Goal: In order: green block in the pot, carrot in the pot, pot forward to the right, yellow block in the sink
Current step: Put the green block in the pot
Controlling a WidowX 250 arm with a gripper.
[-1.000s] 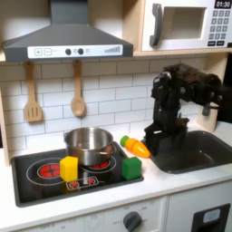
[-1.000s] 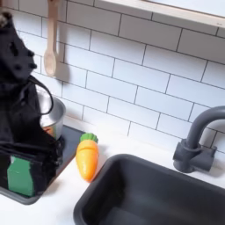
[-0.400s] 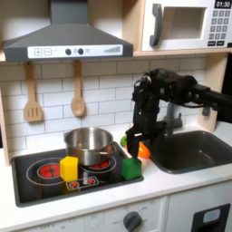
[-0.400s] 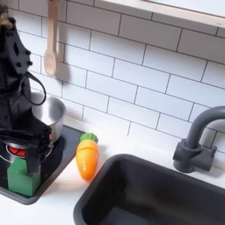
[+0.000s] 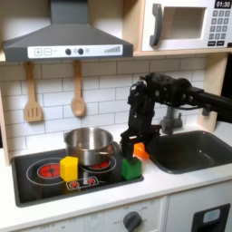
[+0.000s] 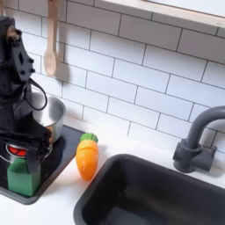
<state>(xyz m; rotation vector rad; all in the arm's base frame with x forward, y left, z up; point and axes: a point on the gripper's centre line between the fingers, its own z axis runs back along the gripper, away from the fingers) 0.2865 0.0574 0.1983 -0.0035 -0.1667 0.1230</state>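
The end effector [image 5: 132, 145] has shifted from the sink [image 5: 186, 150] to above the green block [image 5: 132, 168], fingers apart.

Pot [image 5: 89, 143] on stovetop [image 5: 36, 170], blocks before it, carrot [image 6: 86, 158] between stovetop and sink [image 6: 158, 193].

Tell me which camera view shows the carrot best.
The second exterior view: the carrot lies whole and unblocked on the white counter between the stovetop and the sink, green tip toward the wall. In the first exterior view, the gripper covers most of it, leaving an orange sliver showing.
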